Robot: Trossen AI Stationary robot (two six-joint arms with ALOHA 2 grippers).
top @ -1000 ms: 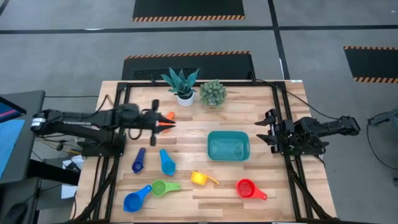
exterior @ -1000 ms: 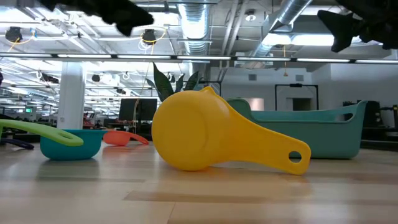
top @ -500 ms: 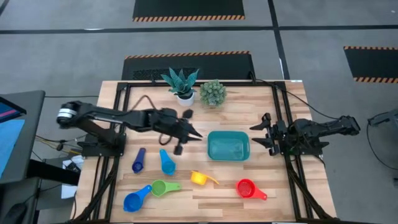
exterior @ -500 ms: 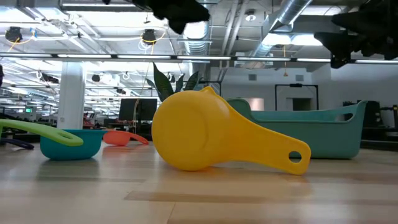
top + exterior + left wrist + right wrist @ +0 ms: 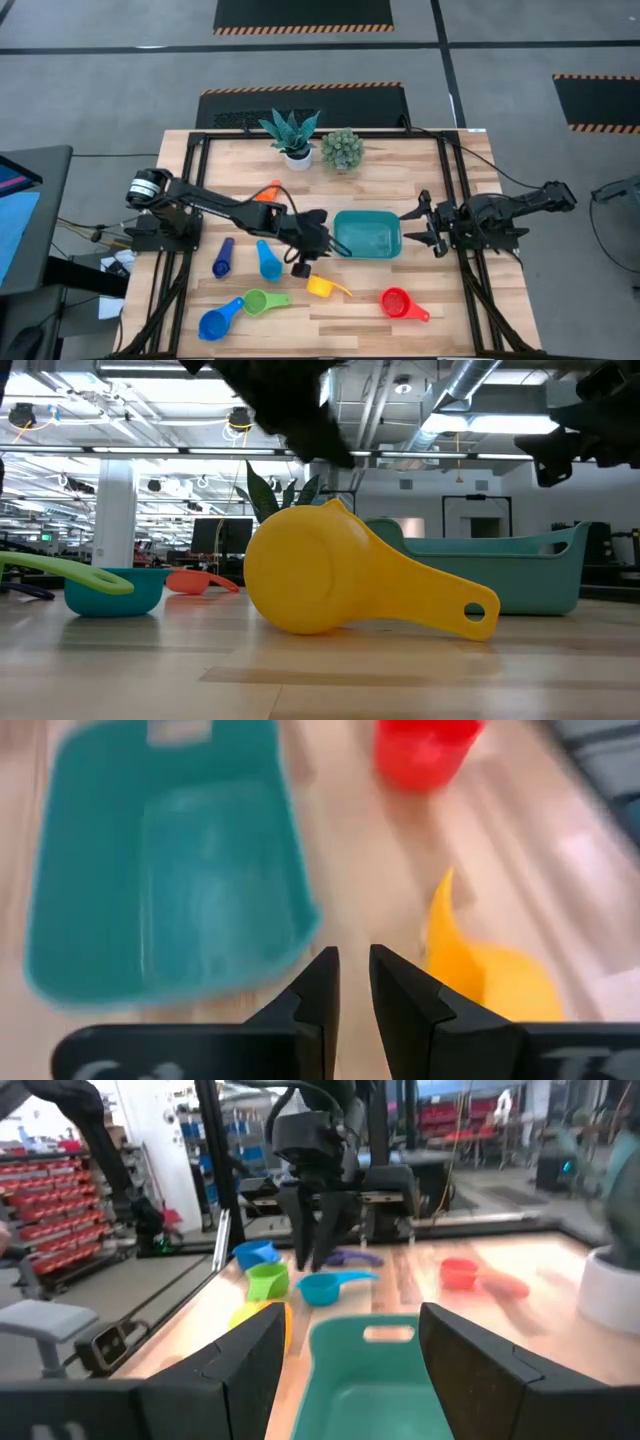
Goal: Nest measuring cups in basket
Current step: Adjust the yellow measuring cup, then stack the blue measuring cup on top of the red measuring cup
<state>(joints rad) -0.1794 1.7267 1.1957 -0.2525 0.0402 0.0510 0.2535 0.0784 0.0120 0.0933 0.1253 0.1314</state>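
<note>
1. Left gripper [image 5: 353, 982] fingers nearly closed, empty, hovering beside the basket [image 5: 367, 236]; right gripper [image 5: 420, 222] fingers spread wide at its far side.
2. Yellow measuring cup [image 5: 319, 287] lies near the basket on the bench [image 5: 450, 310].
3. Likely light, stiff, slick plastic; pinch its rim or handle.

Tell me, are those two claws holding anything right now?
No. The left gripper is nearly closed on nothing beside the basket; the right gripper is open and empty.
</note>
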